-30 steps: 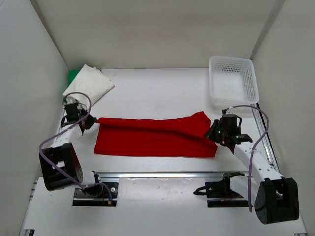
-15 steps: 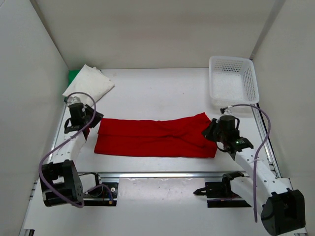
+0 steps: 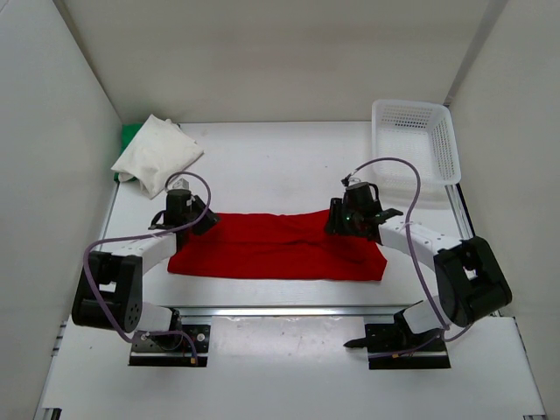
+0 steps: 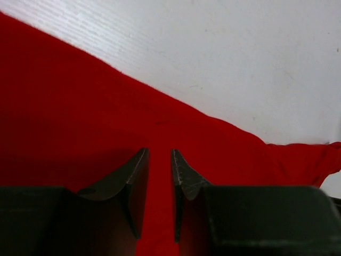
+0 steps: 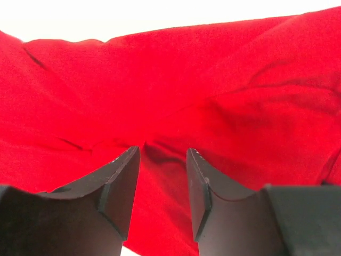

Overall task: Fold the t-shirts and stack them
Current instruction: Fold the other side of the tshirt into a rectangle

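Top external: left gripper (image 3: pixel 208 222), right gripper (image 3: pixel 337 224) over red t-shirt (image 3: pixel 276 252) far edge

White table (image 3: pixel 262 157) bears red t-shirt (image 3: pixel 271 249), white t-shirt (image 3: pixel 157 153), basket (image 3: pixel 444 149).

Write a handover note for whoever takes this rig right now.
Left gripper: jaws narrowly apart over the red shirt's left end, nothing visibly pinched.
Right gripper: open over its right part, holding nothing.
Red shirt: long strip mid-table, apparently folded lengthwise.
White shirt: folded, far-left corner; green shirt shows at its edge, apparently underneath.
Left to do: fold the red shorter, add it to that stack.
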`<state>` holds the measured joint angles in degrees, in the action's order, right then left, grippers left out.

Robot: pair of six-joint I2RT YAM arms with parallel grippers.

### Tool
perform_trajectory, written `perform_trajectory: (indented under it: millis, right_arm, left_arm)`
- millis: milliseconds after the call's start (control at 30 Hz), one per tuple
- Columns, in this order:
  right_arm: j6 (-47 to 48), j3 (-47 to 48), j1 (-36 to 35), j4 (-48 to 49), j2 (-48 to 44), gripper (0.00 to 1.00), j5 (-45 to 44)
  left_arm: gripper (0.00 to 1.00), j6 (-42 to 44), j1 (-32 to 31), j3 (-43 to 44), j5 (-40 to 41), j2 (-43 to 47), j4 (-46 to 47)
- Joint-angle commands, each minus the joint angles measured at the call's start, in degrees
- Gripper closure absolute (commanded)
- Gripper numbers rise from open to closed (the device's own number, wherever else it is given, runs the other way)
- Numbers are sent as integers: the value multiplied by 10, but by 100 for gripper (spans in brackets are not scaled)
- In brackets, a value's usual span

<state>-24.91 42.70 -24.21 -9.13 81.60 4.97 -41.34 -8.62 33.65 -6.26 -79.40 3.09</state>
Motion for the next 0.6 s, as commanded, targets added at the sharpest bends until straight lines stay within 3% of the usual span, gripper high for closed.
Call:
perform_trajectory:
  millis: [0,167,200,267,400,567]
  right_arm:
    - [24,23,-2,38,23,61,2]
    - [39,37,-20,36,51,64,6]
    - [41,37,-24,26,57,69,0]
    - [29,37,-29,15,50,89,6]
    - [7,-6,-58,20,8,100,2]
    - [-30,-49,-100,-24,-39,100,-24]
  left_arm:
    - [67,-19,1,-20,-16,12,56]
    - [67,-22,1,-33,-18,5,71]
    - [67,-18,2,-30,-16,4,71]
    - [67,-23,5,-35,-21,3,79]
    - [67,-24,1,-39,-20,5,83]
    - [67,-27,2,-39,-25,11,85]
